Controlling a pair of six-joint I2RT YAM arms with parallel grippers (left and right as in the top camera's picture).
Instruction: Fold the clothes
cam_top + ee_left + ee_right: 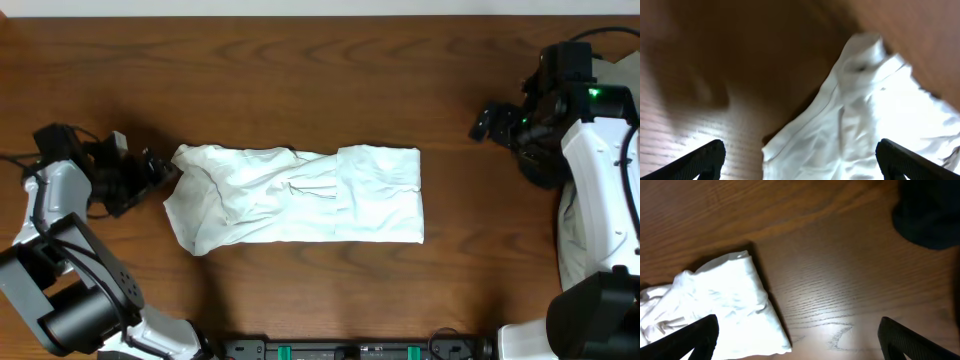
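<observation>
1 white T-shirt point(300, 195), folded lengthwise, on table point(300, 80); left gripper point(166, 174) just beside it, right gripper point(483, 122) apart; both spread wide, empty.

I see a dark brown wood-grain table point(300, 90). The white T-shirt point(300, 195) lies flat on it near the middle, a wrinkled oblong running left to right.

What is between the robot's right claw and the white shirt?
Just bare wooden table separates the right gripper and the shirt; the overhead view shows it.
</observation>
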